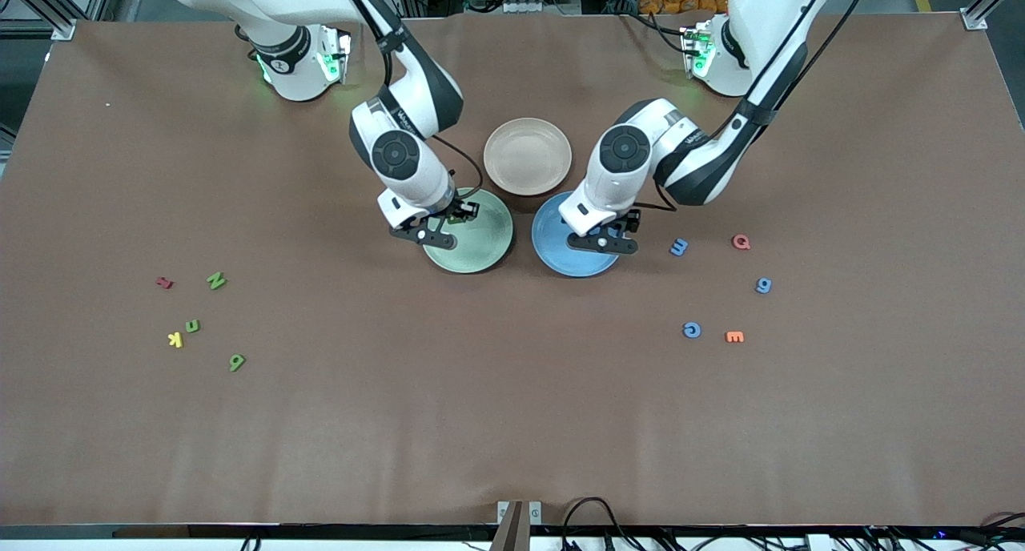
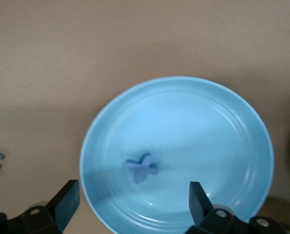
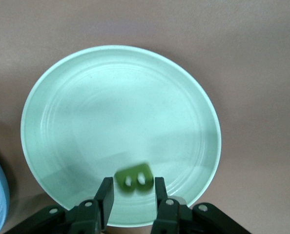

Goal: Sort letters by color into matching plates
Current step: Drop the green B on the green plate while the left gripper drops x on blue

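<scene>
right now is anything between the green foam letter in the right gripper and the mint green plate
Nothing visible. The right gripper holds the green foam letter directly over the pale mint green plate, whose surface below is bare.

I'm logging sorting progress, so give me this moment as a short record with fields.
left claw: open, over the blue plate
blue plate contents: one blue letter, released
right claw: over the green plate, a green letter between its fingers
blue letters loose on table: three, toward the left arm's end
green letters loose on table: three, toward the right arm's end
beige-pink plate: holds nothing
</scene>
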### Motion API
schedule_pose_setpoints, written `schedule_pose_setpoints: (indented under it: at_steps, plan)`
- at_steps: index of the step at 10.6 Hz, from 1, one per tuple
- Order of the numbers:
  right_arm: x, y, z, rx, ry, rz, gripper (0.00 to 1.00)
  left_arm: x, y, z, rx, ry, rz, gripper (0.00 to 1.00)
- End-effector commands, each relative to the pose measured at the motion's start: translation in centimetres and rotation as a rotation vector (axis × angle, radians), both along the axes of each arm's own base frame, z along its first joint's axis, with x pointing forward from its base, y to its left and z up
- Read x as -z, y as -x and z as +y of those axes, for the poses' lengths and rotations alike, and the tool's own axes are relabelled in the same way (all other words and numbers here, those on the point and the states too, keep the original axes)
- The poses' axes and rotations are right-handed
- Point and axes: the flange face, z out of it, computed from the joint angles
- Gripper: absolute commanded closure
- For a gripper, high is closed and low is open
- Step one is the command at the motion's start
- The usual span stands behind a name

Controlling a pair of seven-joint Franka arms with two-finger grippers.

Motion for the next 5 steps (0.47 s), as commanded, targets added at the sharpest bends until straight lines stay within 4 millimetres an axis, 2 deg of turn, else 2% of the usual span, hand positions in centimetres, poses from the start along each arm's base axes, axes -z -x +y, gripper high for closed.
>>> schedule_pose_setpoints:
  at_steps: [1,2,3,5]
  plan:
    - [-0.7,-0.6,-0.4,0.037,-0.008,0.009,0.00,0.3,-3.0,3.6,-0.015,-0.033,-0.014,0.00]
    - [-1.0,-1.1,-0.6,0.037,-0.014,0.001,0.00,0.3,-3.9,5.3,-0.016,-0.034,-0.012,0.00]
    - [-1.2,-2.1,-1.7,0.060,-0.015,-0.001,0.00,0.4,-4.5,6.7,-0.009,-0.035,-0.009,0.00]
    - [-1.1,-4.6,-5.6,0.062,-0.011,0.001,0.00,0.4,-6.6,10.8,0.004,-0.035,-0.008,0.00]
